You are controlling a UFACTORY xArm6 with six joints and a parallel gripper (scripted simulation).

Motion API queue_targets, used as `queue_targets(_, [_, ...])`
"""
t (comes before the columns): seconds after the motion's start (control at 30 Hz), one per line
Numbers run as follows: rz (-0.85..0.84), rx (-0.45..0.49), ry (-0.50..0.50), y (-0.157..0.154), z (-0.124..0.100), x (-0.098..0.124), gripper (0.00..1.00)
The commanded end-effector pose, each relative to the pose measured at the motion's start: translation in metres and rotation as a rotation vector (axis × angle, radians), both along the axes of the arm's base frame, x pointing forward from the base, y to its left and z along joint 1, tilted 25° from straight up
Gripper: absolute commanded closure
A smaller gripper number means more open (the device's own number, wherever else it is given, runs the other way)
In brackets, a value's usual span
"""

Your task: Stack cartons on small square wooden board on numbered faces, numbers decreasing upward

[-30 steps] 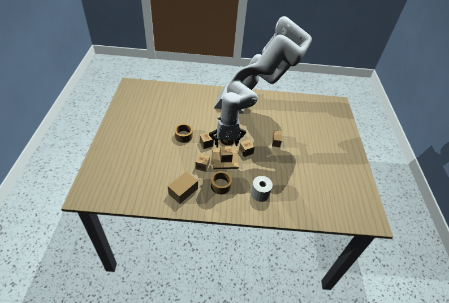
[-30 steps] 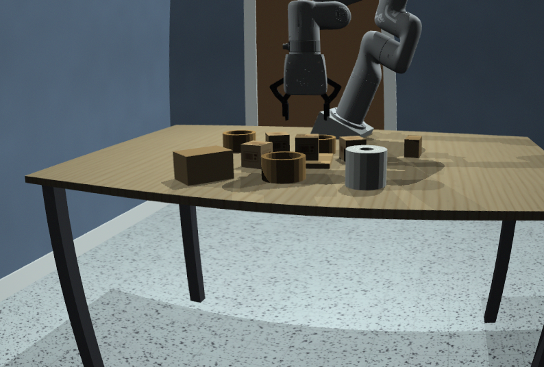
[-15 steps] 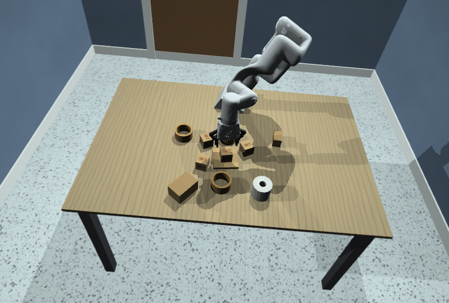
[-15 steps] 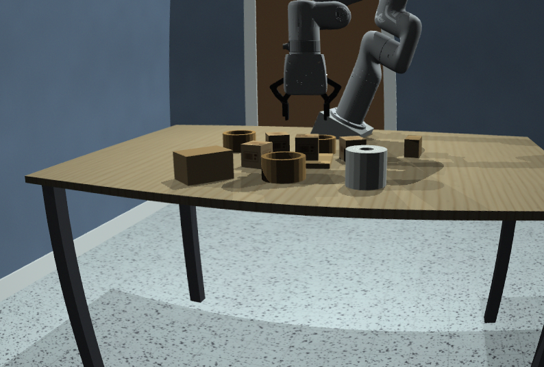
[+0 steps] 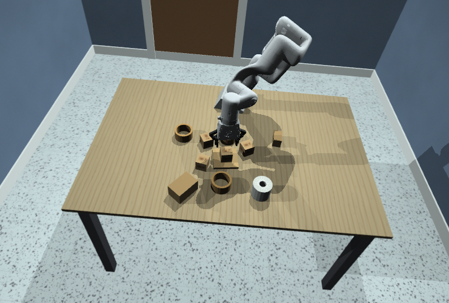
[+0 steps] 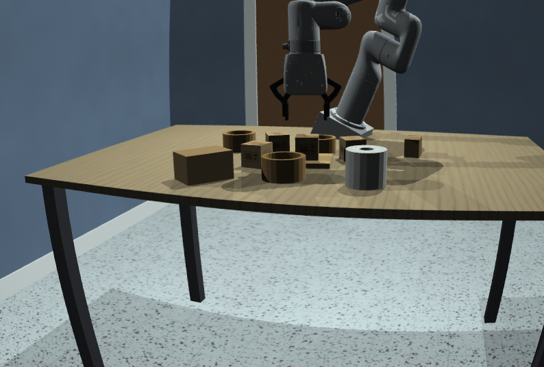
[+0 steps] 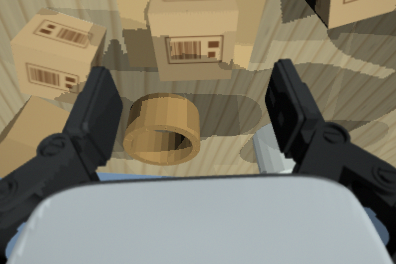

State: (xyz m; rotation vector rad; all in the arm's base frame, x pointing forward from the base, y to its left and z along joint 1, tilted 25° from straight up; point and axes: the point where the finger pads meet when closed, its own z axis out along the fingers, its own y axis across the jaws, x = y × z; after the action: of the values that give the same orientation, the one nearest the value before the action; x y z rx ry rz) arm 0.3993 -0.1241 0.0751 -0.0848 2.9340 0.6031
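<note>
1 carton point(image 5: 226, 153) stands on the small wooden board point(image 5: 234, 164); the fingers point(image 6: 305, 107) hang above it, spread wide, holding nothing.
</note>
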Motion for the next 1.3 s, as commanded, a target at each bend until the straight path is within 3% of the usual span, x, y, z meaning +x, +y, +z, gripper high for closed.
queue_targets(0.0, [-0.001, -0.002, -0.003, -0.001, 0.001, 0.001, 0.00])
queue_targets(0.6, [0.002, -0.002, -0.005, 0.000, 0.002, 0.001, 0.00])
queue_targets(0.73, [0.164, -0.025, -0.077, 0.058, 0.039, -0.023, 0.00])
queue_targets(0.8, [0.164, -0.025, -0.077, 0.058, 0.039, -0.023, 0.00])
queue_targets(0.9, [0.270, -0.037, -0.124, 0.091, 0.055, -0.044, 0.00])
queue_targets(1.27, [0.273, -0.038, -0.126, 0.095, 0.057, -0.046, 0.00])
